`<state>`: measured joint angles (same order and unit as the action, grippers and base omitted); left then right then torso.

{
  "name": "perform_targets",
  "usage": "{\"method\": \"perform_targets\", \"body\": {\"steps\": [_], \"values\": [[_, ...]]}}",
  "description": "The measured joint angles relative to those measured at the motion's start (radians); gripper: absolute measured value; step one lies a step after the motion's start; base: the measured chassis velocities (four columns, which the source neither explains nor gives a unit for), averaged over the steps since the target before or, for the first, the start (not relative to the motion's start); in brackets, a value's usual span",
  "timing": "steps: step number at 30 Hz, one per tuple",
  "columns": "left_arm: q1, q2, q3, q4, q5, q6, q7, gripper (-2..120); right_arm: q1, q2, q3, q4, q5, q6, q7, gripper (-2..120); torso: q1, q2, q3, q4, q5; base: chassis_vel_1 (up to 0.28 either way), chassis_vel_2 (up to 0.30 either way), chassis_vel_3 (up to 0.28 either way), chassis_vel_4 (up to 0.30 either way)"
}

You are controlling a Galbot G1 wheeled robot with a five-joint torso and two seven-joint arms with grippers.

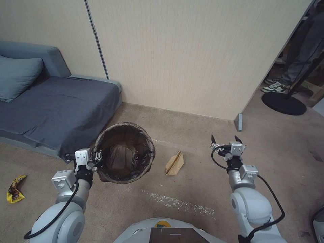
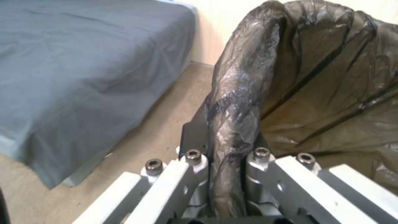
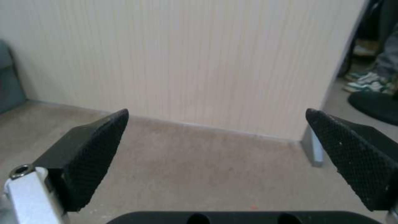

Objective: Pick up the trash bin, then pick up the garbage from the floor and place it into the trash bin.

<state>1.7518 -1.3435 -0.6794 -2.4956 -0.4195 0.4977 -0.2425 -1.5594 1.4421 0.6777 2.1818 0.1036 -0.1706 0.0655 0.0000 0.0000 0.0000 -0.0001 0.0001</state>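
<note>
One trash bin (image 1: 125, 153) in left gripper (image 1: 98, 156) – two litter pieces (image 1: 174, 163) aground.

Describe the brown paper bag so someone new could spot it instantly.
Start at the grey sofa against the pale wall; just off its corner stands the trash bin, its rim clamped by the left gripper. The brown paper bag lies flat on the carpet beside the bin, toward the open right gripper. It is tan and folded, unlike the yellow wrapper far left.
</note>
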Motion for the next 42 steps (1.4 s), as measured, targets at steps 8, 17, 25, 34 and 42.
{"method": "perform_targets", "body": {"steps": [8, 17, 25, 34, 42], "values": [[0.023, -0.017, -0.011, -0.005, 0.003, 0.000, -0.020, 5, 0.112, -0.125, -0.074, -0.112, 0.154, -0.096, 0.023, 100, 0.000, 0.000, 0.000, 0.0000, 0.0000, 0.000, 0.000, 0.000, 0.000], [0.032, -0.036, -0.013, -0.005, 0.024, 0.008, -0.022, 5, 0.294, -0.280, -0.302, -0.308, 0.435, -0.233, 0.163, 100, 0.000, 0.000, 0.000, 0.0001, 0.0000, 0.000, 0.000, 0.000, 0.000], [0.038, -0.030, -0.013, -0.005, 0.026, 0.009, -0.022, 5, 0.444, -0.277, -0.438, -0.450, 0.537, -0.292, 0.231, 100, 0.000, 0.000, 0.000, 0.0002, -0.0001, 0.000, 0.000, 0.000, 0.000], [0.063, -0.031, -0.013, -0.005, 0.029, 0.009, -0.021, 5, 0.549, -0.232, -0.539, -0.611, 0.607, -0.329, 0.274, 100, 0.000, 0.000, 0.000, 0.0002, -0.0003, 0.000, 0.000, 0.000, 0.000], [0.070, -0.032, -0.011, -0.005, 0.037, 0.007, -0.018, 5, 0.598, -0.165, -0.585, -0.725, 0.649, -0.361, 0.361, 100, 0.000, 0.000, 0.000, 0.0002, -0.0003, 0.000, 0.000, 0.000, 0.000]]}}
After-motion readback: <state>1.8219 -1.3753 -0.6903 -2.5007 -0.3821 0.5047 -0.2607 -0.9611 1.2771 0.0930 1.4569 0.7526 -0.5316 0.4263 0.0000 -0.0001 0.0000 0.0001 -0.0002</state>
